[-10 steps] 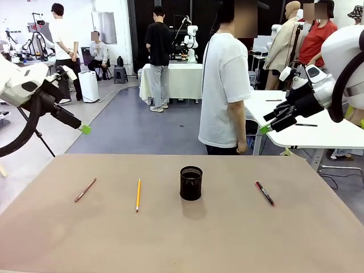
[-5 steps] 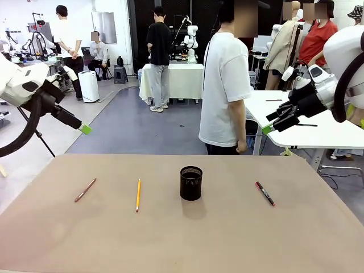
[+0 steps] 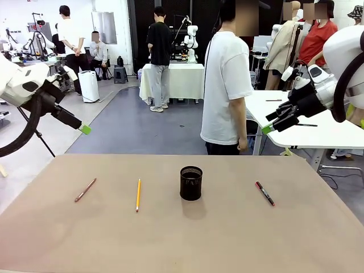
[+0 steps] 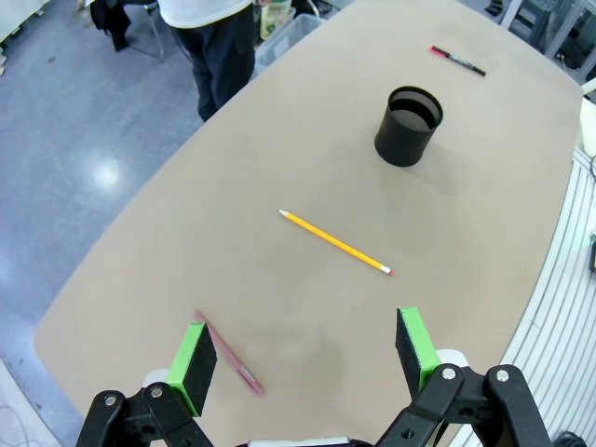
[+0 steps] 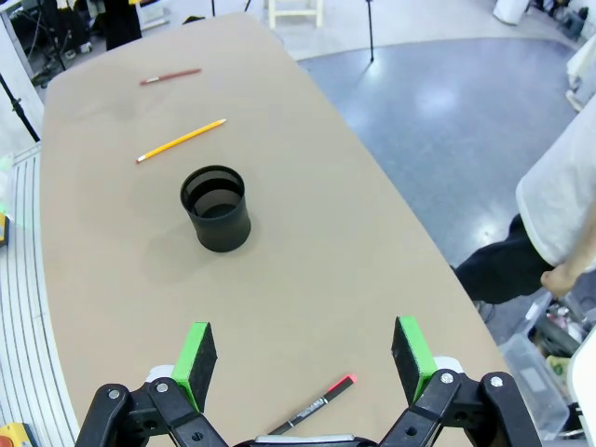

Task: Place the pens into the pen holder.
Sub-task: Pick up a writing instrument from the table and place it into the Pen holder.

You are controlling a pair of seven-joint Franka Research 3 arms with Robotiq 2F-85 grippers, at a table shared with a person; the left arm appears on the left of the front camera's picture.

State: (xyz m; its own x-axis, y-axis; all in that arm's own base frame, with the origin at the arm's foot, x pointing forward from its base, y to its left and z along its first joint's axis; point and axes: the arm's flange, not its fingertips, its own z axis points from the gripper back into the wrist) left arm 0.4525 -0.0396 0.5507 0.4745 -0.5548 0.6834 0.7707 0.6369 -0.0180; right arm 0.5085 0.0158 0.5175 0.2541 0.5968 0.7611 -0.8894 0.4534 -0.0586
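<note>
Front view: the pen holder (image 3: 191,183) stands mid-way on the bench (image 3: 227,244), with the yellow pencil (image 3: 137,195) and reddish-brown pen (image 3: 85,190) to its left and the red-ended pen (image 3: 264,193) to its right. The left pincer (image 4: 303,349) and right pincer (image 5: 304,346) hang wide and empty. These thin pens lie flat, so they may roll out of a shallow pinch.

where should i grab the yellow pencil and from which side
Grip the yellow pencil at mid-shaft, coming straight down with the jaws closing across its thin width. It lies flat on the table, apart from the pen holder, so its top and both long sides are free. The open left gripper looks better placed.
</note>
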